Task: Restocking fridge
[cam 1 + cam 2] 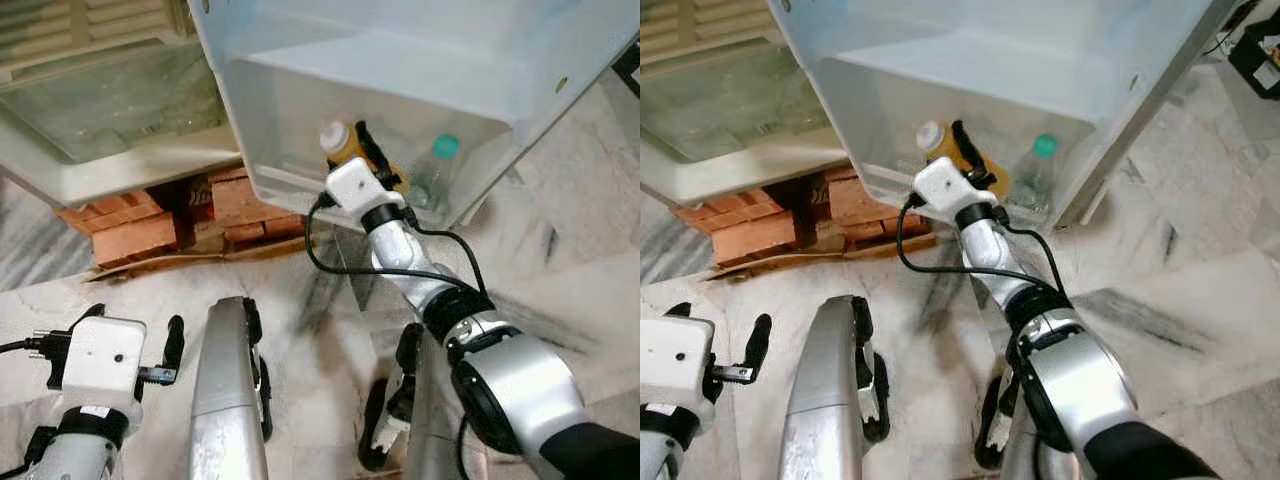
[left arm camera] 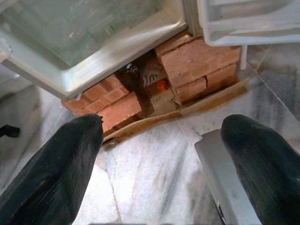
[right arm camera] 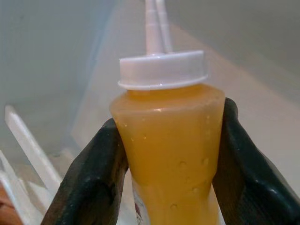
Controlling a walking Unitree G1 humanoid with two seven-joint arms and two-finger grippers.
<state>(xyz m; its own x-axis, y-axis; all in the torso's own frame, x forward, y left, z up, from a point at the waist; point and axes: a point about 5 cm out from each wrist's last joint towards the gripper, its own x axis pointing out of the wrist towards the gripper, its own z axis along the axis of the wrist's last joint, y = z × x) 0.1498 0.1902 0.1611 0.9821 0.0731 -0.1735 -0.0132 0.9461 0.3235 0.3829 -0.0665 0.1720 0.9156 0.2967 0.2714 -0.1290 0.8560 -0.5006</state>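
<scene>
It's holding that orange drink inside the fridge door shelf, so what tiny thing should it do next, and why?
Probably lower the juice bottle onto the door shelf and then open the fingers. The right gripper is shut on the bottle and reaches into the shelf beside a green-capped bottle. Whether its base already rests there is hidden.

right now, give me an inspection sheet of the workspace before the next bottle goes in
surface: pale marble floor; the fridge stands on red bricks over a strip of cardboard.
job's things: orange juice bottle with white cap, held inside the fridge door shelf; a clear bottle with green cap stands beside it in the same shelf.
clutter: small dark parts and an orange bit tucked among the bricks.
grippers: right claw shut on the juice bottle; left claw open, above the floor, holding nothing.
cables: black cable loops off the right wrist.
surroundings: glass-topped fridge drawer.
</scene>
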